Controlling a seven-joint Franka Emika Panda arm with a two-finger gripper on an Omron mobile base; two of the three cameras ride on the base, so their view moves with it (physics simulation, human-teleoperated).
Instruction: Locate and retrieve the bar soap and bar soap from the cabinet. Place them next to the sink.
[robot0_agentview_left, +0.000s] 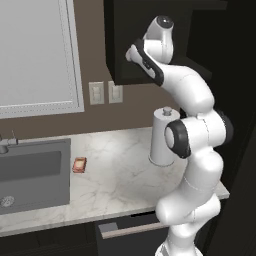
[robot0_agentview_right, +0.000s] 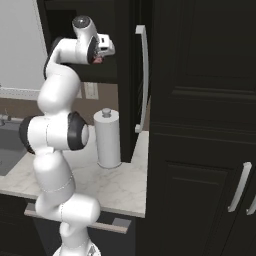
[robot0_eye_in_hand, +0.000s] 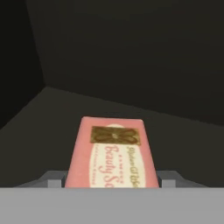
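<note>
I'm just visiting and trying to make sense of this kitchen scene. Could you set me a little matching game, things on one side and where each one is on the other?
Things:
1. bar soap on the counter
2. bar soap in the cabinet
3. paper-towel roll
4. gripper

Places:
A. raised at the cabinet opening
B. lying just right of the sink
C. upright on the counter, near the wall
D. flat on the dark shelf, between the fingertips

Pairs: 1-B, 2-D, 3-C, 4-A

White Franka arm is folded up tall, elbow bent back, wrist reaching level into the big black boxy wall cabinet (robot0_agentview_left: 125, 45). Its two-finger gripper (robot0_eye_in_hand: 112, 179) has the pink rectangular bar soap (robot0_eye_in_hand: 112, 153) lying between its dark fingertips; grip contact is hidden.
</note>
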